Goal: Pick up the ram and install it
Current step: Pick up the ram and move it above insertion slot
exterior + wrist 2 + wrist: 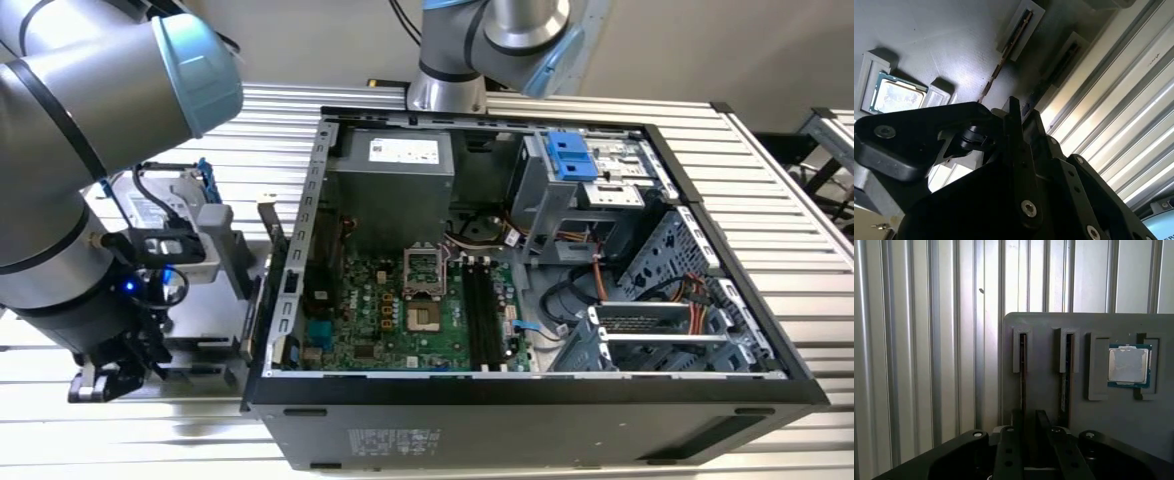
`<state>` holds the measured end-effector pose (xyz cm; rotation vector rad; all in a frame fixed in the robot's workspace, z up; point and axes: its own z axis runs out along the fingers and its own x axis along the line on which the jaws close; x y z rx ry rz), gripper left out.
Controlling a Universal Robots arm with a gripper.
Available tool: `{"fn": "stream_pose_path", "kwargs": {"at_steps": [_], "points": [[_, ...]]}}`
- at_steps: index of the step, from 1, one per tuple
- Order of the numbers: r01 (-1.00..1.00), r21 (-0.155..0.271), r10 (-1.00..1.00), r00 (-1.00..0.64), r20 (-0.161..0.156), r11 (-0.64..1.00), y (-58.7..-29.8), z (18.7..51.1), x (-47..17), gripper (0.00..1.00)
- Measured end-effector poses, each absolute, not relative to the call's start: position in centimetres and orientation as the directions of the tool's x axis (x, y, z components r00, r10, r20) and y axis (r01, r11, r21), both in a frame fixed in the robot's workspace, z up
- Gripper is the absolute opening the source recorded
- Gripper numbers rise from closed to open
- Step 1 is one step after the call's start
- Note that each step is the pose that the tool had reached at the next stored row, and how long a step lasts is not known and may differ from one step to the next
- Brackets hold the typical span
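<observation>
Gray tray (1046,325): two slots, one ram (1023,367) on edge in each; one processor (1127,365) in a square recess. End effector (1029,416) over one ram, opening small.

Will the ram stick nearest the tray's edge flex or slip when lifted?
Probably stiff: the ram stick is a thin board standing straight in its slot. Likely light, being so thin. It may bind if tilted, since the tray slot hugs it.

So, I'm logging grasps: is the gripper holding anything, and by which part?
Cannot be told: the gripper sits at one end of a ram in its tray slot, but a grip isn't visible.
</observation>
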<state>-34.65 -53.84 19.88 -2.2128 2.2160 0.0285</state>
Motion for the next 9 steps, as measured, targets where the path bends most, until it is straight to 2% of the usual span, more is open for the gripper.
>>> {"fn": "stream_pose_path", "kwargs": {"at_steps": [9], "points": [[-1.0,0.006,-1.0,-0.002,-0.02,0.001,-53.84,19.85,-34.65,0.0]]}}
